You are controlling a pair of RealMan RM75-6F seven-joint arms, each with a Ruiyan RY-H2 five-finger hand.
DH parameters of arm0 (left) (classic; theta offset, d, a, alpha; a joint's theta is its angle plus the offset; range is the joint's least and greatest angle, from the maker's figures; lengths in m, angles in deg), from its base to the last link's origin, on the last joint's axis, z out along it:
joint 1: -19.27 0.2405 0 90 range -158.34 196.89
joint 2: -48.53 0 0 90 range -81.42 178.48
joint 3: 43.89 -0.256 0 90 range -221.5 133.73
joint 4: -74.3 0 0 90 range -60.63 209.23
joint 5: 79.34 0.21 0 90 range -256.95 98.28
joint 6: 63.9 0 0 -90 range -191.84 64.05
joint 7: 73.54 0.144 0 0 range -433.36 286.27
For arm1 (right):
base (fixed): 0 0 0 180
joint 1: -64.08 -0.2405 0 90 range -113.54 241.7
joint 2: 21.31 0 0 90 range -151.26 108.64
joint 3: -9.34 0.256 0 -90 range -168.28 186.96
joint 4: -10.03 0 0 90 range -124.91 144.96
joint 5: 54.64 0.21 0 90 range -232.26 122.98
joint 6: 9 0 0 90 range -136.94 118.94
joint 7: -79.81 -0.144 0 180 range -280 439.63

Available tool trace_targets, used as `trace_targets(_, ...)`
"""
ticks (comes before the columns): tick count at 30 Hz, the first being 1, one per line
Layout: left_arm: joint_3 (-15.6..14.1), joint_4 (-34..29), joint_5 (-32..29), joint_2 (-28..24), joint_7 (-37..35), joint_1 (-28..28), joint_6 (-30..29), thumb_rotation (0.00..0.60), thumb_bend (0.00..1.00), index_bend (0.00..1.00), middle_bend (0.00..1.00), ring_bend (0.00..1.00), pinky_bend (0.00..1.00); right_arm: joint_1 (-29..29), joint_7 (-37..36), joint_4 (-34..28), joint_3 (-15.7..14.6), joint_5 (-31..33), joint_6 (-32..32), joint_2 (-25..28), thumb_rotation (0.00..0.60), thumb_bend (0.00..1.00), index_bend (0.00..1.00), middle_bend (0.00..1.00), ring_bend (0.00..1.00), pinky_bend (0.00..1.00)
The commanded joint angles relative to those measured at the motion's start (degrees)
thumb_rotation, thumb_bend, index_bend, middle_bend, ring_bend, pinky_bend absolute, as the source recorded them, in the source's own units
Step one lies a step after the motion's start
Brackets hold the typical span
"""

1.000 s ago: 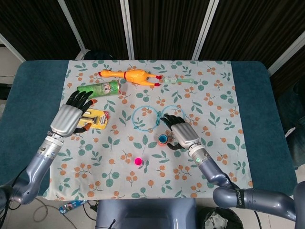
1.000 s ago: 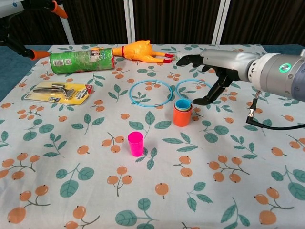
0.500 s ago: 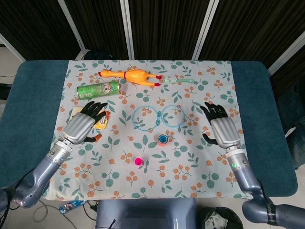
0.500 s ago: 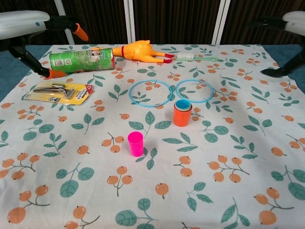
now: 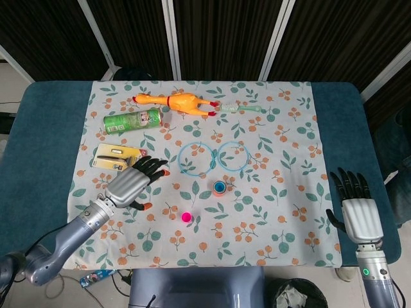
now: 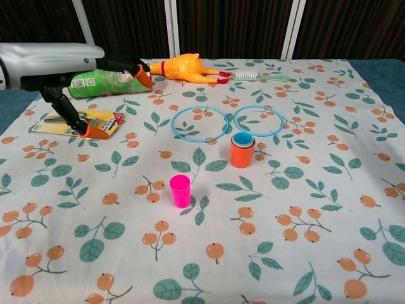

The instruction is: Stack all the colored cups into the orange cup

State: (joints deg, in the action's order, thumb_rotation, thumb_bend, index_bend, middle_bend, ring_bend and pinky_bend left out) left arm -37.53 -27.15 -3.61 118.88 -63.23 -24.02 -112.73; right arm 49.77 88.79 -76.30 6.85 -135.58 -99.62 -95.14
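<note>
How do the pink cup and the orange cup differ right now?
The pink cup is empty; the orange cup already has a blue cup nested in it. The pink cup looks narrower than the orange cup. The pink cup stands alone, nearer the table's front edge; the orange cup stands by the blue rings. Both are upright on the cloth, and no robot hand touches either.

evenly and brightly lit from overhead, with soft, short shadows under the pink cup and the orange cup. no harsh glare; only a mild sheen on the left hand. sharp across the floral cloth in both views. dark at the curtained backdrop. slightly wide-angle in the chest view.
</note>
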Motion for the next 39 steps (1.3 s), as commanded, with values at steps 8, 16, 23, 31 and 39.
trace_targets(8,-1.07,-2.89,-2.44,0.11,1.07,-1.85,3.75,0.600,0.17,0.21,0.00,0.00,0.00,2.47,-2.53,4.16,0.54,-0.63,1.12,-3.21,0.600,0.37,0.01,0.00,0.00,0.04)
trace_targets(16,-2.00,-2.68,-3.43,2.24,2.25,-3.35,5.77,0.600,0.17,0.22,0.00,0.00,0.00,3.51,-3.57,5.85,1.87,-1.15,1.37,-3.98,0.600,0.37,0.01,0.00,0.00,0.04)
trace_targets(23,-2.63,-1.54,-4.87,5.28,5.37,-4.50,5.93,0.600,0.17,0.26,0.00,0.00,0.00,4.00,-3.67,5.98,2.79,-1.52,2.02,-4.37,0.600,0.37,0.01,0.00,0.00,0.04)
trace_targets(31,-3.30,0.70,-7.30,9.27,9.36,-5.54,5.41,0.600,0.17,0.29,0.00,0.00,0.00,4.43,-4.22,5.93,3.53,-1.79,2.83,-4.34,0.600,0.37,0.01,0.00,0.00,0.04)
trace_targets(39,-3.35,3.15,-9.42,12.87,10.78,-6.28,5.14,0.600,0.22,0.32,0.00,0.00,0.00,4.83,-4.69,5.74,4.19,-1.93,3.41,-4.21,0.600,0.37,0.01,0.00,0.00,0.04)
